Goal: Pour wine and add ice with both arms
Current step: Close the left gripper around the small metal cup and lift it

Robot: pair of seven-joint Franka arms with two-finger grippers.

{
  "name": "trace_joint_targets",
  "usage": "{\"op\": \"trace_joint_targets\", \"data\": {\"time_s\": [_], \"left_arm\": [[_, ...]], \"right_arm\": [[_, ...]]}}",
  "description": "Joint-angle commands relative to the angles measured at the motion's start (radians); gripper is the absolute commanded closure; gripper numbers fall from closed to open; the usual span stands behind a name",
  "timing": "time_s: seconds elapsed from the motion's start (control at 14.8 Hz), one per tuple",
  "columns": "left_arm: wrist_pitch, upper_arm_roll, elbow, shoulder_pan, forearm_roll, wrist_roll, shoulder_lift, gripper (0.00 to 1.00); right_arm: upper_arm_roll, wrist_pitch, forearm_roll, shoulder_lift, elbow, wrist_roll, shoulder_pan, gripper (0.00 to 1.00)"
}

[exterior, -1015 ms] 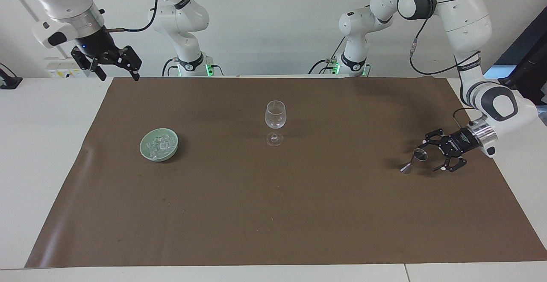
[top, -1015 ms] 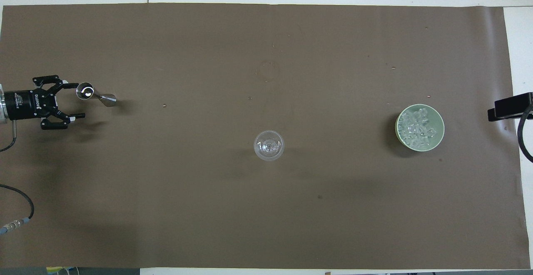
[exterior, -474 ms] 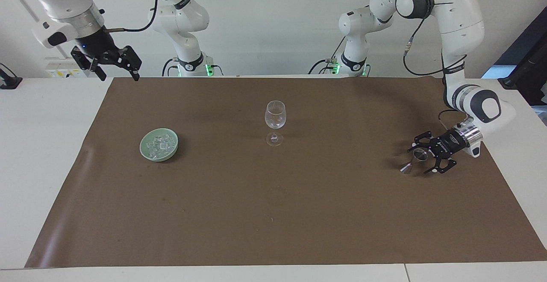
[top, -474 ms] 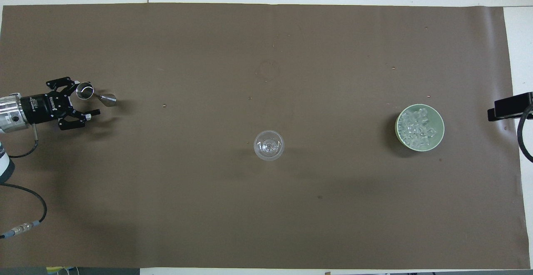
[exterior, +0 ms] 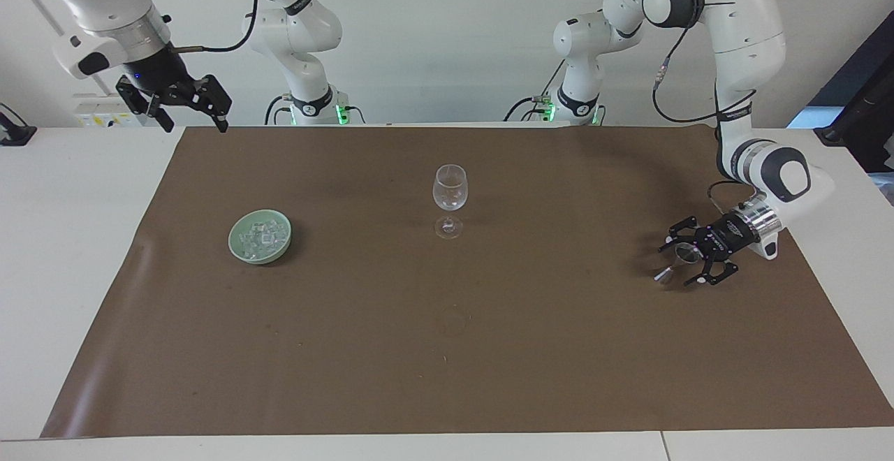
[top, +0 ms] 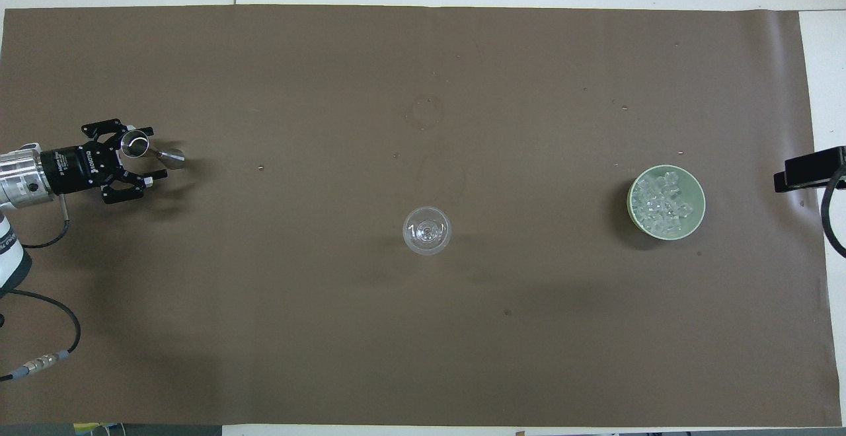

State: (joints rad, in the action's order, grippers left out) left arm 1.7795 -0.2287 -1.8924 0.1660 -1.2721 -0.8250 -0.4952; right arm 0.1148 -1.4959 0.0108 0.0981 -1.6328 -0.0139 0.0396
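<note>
The left gripper [exterior: 686,260] sits low over the brown mat [exterior: 447,349] at the left arm's end of the desk [exterior: 70,251], its fingers spread wide around the cup of a small metal jigger [exterior: 676,261] that stands upright on the mat. From above, the jigger's open mouth [top: 135,145] shows between the fingers, nearer one finger than the other, and I cannot tell whether either finger touches it.

The right gripper [exterior: 187,106] hangs high in the air over the right arm's end of the desk, fingers apart and holding nothing; that arm is waiting.

A clear, empty wine glass [exterior: 449,199] stands upright near the middle of the mat. The ice [exterior: 261,236] lies heaped in a pale green bowl [exterior: 237,248] toward the right arm's end, well apart from the glass and about as far from the robots as the foot of the glass.
</note>
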Motion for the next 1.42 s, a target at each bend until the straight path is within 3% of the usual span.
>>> {"op": "trace_joint_targets", "data": {"time_s": [0.0, 0.2, 0.34, 0.47, 0.88, 1.15, 1.35], "left_arm": [[0.021, -0.001, -0.051, 0.000, -0.020, 0.038, 0.041, 0.11], [0.018, -0.001, -0.051, 0.000, -0.020, 0.062, 0.041, 0.26], [0.011, -0.001, -0.050, 0.000, -0.020, 0.089, 0.041, 0.59], [0.005, -0.001, -0.050, 0.001, -0.020, 0.113, 0.041, 1.00], [-0.029, -0.009, -0.040, -0.011, -0.018, 0.104, 0.066, 1.00], [-0.148, -0.011, -0.050, -0.028, -0.007, 0.006, 0.156, 1.00], [-0.180, -0.012, -0.048, -0.088, 0.077, -0.080, 0.251, 1.00]], "right_arm": [[-0.006, -0.001, 0.001, 0.012, -0.016, 0.002, -0.009, 0.00], [-0.006, -0.001, 0.001, 0.012, -0.016, 0.002, -0.009, 0.00], [-0.006, -0.001, 0.001, 0.012, -0.016, 0.002, -0.009, 0.00], [-0.006, -0.001, 0.001, 0.012, -0.016, 0.002, -0.009, 0.00], [-0.006, -0.001, 0.001, 0.012, -0.018, 0.002, -0.009, 0.00], [-0.006, -0.001, 0.001, 0.014, -0.016, 0.002, -0.009, 0.00], [-0.006, -0.001, 0.001, 0.012, -0.018, 0.002, -0.009, 0.00]]}}
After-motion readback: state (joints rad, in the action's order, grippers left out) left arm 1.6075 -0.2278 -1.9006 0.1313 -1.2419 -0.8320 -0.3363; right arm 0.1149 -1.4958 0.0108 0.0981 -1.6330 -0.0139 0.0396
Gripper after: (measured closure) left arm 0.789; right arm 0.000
